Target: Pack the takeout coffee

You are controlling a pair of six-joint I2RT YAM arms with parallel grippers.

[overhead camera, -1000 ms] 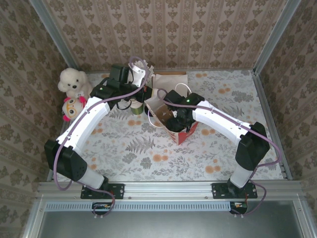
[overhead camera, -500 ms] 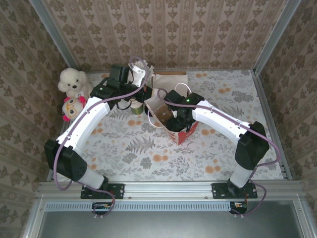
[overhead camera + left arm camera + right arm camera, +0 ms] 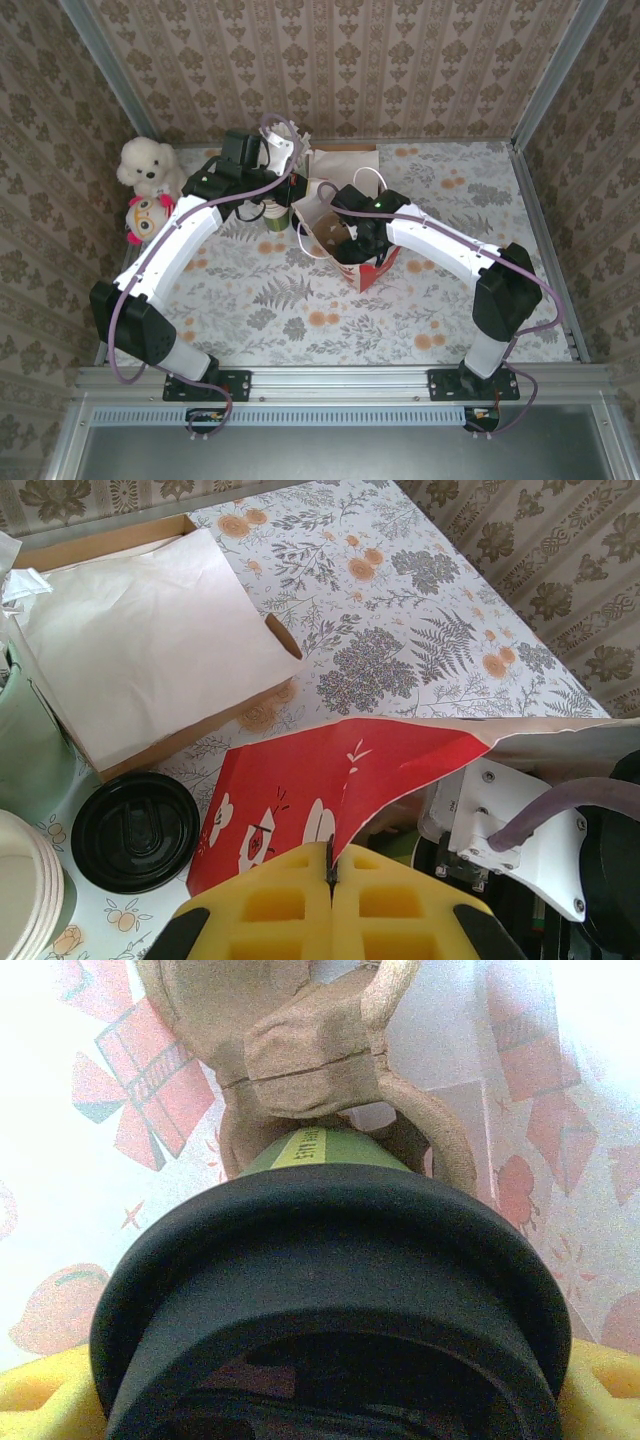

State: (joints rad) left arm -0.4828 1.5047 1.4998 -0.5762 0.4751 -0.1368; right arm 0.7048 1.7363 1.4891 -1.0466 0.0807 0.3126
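The takeout coffee [image 3: 330, 1260] is a green cup with a black lid on it. It fills the right wrist view, and my right gripper [image 3: 330, 1405] is shut on it, with a yellow pad [image 3: 40, 1400] at either side. Cup and gripper are inside the red-and-white paper bag [image 3: 372, 270], between its inner walls [image 3: 60, 1160] and above a brown cup carrier [image 3: 310, 1050]. My left gripper [image 3: 332, 875] is shut on the bag's red edge [image 3: 300, 790] and holds the mouth apart. From above, the left gripper [image 3: 298, 205] is at the bag's left rim and the right gripper [image 3: 358, 240] is within the bag.
A loose black lid [image 3: 135, 830] lies on the table beside a stack of green cups [image 3: 25, 880] and a pale green holder [image 3: 25, 730]. A shallow cardboard box with white paper [image 3: 150, 630] sits behind. Two plush toys [image 3: 148, 165] stand at the far left.
The right arm has shifted slightly down with the cup inside the bag. The left arm and its hold on the bag have not changed.
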